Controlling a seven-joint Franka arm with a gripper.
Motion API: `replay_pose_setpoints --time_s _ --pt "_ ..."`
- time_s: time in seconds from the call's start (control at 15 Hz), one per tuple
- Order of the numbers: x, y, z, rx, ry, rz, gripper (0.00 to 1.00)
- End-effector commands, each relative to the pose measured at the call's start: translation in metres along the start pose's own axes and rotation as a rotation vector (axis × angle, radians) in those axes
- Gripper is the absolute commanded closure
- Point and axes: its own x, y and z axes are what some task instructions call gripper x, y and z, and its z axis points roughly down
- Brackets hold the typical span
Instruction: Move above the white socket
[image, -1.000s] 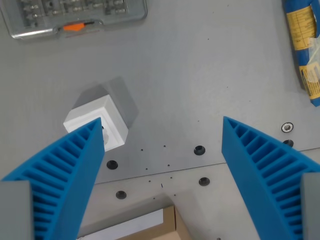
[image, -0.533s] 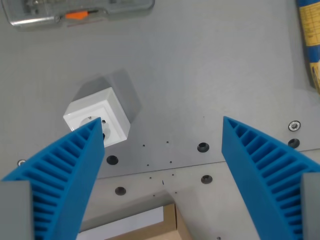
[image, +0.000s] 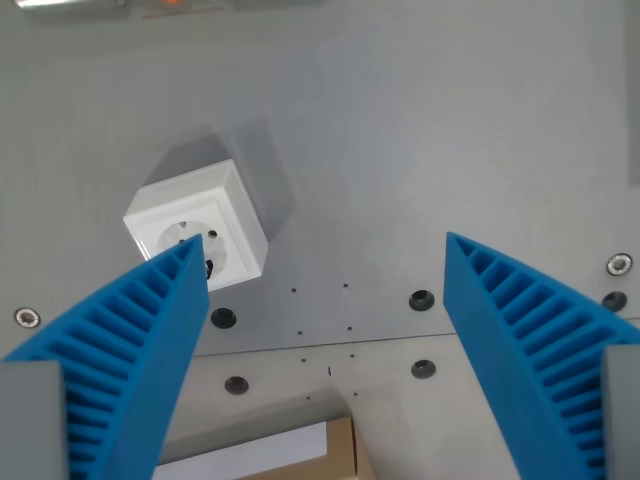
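The white socket is a small white cube with a round outlet face, standing on the grey table at the wrist view's left. My gripper is open and empty, with two blue ribbed fingers. The left fingertip overlaps the socket's front face and hides part of it. The right fingertip is far to the socket's right over bare table. The socket lies left of the gap between the fingers.
Several bolt holes and a seam cross the grey table below the socket. A brown cardboard edge with a white sheet shows at the bottom. A clear case barely shows at the top left edge.
The camera has moved: the whole scene has spread outward, the clear case has nearly left view and the blue-and-yellow package at right has fully left it. The socket appears slightly larger. The fingers stay open.
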Motion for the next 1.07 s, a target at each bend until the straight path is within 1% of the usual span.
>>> replay_pose_setpoints --time_s 0.07,0.33,1.07 --pt "-0.011 -0.006 0.011 -0.003 0.115 -0.124 0.00" --pt "-0.020 -0.017 0.030 -0.006 0.116 -0.168 0.00" --pt "-0.039 -0.047 0.081 -0.014 0.092 -0.272 0.00"
